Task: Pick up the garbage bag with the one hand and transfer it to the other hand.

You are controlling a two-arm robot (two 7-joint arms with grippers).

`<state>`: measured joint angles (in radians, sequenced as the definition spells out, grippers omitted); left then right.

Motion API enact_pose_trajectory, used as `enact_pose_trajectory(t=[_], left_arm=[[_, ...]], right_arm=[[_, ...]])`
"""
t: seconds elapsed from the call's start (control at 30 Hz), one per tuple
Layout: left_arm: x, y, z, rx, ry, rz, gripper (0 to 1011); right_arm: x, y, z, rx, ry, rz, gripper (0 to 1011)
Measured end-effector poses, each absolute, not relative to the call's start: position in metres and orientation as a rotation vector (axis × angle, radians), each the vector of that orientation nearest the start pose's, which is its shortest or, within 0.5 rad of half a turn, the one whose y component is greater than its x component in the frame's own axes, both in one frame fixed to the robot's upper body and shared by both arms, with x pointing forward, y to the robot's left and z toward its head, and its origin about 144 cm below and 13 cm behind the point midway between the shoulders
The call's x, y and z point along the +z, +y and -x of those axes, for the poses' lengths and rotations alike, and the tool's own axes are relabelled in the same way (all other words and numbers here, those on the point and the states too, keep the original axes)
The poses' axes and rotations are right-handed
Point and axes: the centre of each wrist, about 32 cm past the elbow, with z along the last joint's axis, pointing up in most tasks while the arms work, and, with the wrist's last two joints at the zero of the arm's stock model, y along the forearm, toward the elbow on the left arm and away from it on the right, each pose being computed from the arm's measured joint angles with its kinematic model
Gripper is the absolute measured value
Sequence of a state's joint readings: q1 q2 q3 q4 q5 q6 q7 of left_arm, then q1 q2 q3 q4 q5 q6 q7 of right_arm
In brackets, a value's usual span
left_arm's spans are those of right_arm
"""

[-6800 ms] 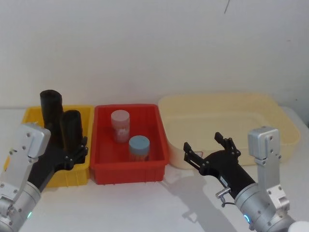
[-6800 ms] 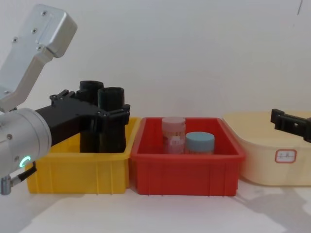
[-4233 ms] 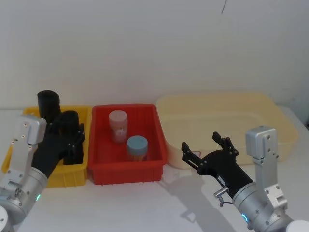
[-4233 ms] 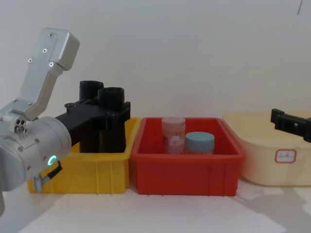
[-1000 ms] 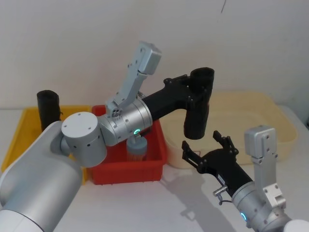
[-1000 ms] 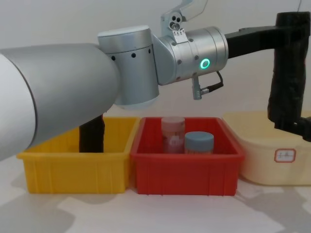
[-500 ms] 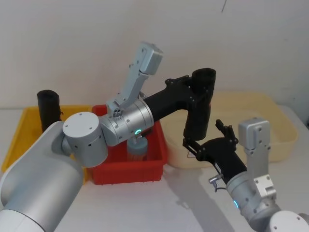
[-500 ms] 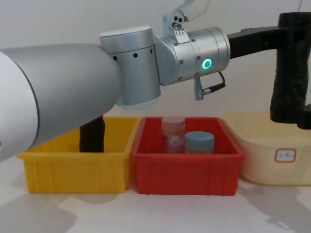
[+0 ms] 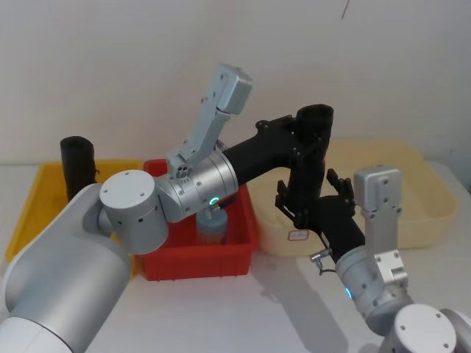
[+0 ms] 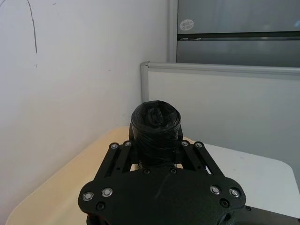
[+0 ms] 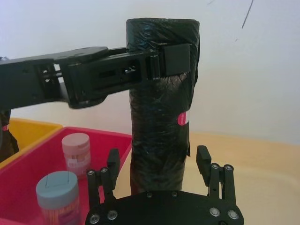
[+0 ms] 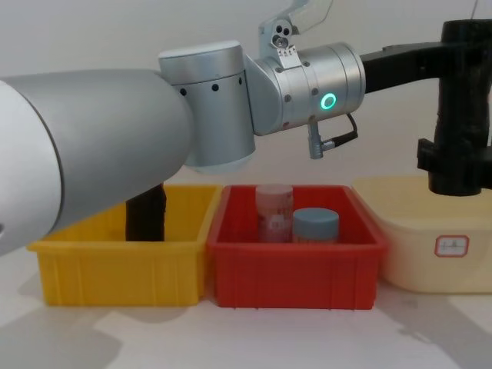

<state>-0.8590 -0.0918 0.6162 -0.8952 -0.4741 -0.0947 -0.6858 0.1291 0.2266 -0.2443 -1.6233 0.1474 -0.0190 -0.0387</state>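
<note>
- Pick-up is done: the garbage bag (image 9: 305,173) hangs upright in the air, clear of every bin, above the cream tub (image 9: 412,195).
- The left gripper (image 9: 310,134), on the green-lit arm, is clamped on the bag just below its top rim and, by my judgement, bears its whole weight.
- The right gripper (image 11: 157,158), on the blue-lit arm, has its fingers spread to either side of the bag's lower part. A gap shows on each side, so it is not yet gripping.
- Left to do: the right gripper must close on the lower part, then the left gripper must let go.
- Another black roll (image 9: 77,168) stands in the yellow bin (image 9: 26,209). It is no part of the transfer.
- Two lidded jars (image 12: 296,219) stand in the red bin, well below the bag.
- Hidden: the bag's bottom end lies behind the right gripper's body in the right wrist view.
- Hidden: the left gripper's far finger is behind the bag there, so its contact cannot be confirmed.
- Cut off: the chest view's right edge crops the bag and the gripper around it.
- A small red mark (image 11: 182,120) on the bag is too small to identify.
</note>
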Motion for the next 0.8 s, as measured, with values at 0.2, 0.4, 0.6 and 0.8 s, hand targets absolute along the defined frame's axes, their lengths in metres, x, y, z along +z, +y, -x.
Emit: enact_pose_trajectory(t=[0.2, 0.4, 0.6, 0.8], left_arm=[[1.284, 0.036, -0.63, 0.349, -0.103, 0.185, 371], [1.284, 0.036, -0.63, 0.349, -0.103, 0.185, 371], [1.284, 0.036, -0.63, 0.349, -0.103, 0.185, 371], [1.284, 0.036, -0.63, 0.349, -0.103, 0.185, 371]], right_arm=[[1.195, -0.209, -0.492, -1.369, -0.164, -0.061, 1001], [1.199, -0.205, -0.498, -1.387, -0.143, -0.063, 928], [1.201, -0.203, -0.503, -1.413, -0.134, -0.06, 771], [1.203, -0.201, -0.507, -1.438, -0.133, -0.055, 602]])
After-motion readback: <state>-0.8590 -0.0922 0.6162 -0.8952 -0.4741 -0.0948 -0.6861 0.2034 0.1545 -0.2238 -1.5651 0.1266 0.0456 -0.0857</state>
